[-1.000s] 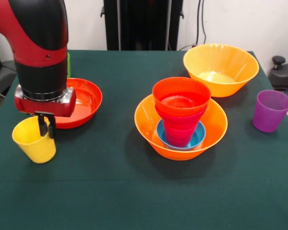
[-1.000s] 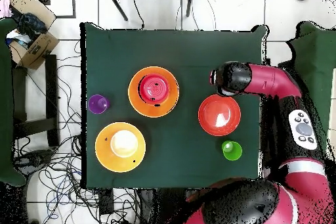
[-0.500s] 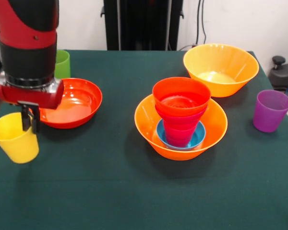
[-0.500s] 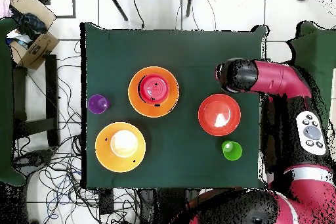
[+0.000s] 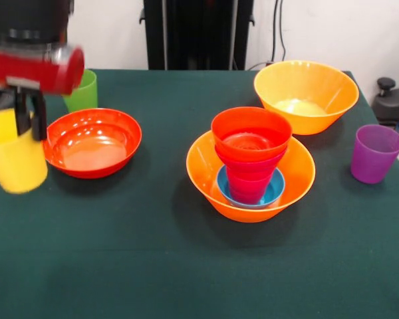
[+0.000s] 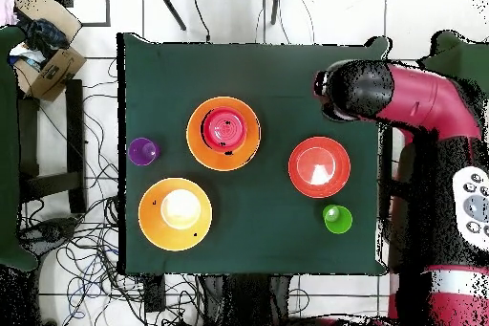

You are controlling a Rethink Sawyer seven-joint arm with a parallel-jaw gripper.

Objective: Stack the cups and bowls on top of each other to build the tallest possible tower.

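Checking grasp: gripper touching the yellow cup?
Touching. Front view: the gripper clamps the yellow cup rim, cup lifted off the table.

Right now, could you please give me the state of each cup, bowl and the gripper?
gripper: shut on yellow cup
yellow cup: lifted, at the table's edge
green cup: upright, behind red-orange bowl
red-orange bowl: empty
tower: nested in orange bowl
second orange bowl: empty
purple cup: upright, alone

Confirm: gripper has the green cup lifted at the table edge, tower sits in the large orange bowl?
Not quite. The gripper holds the yellow cup, not the green one; the green cup stands behind the shallow red-orange bowl. The front view shows it. The rest holds.
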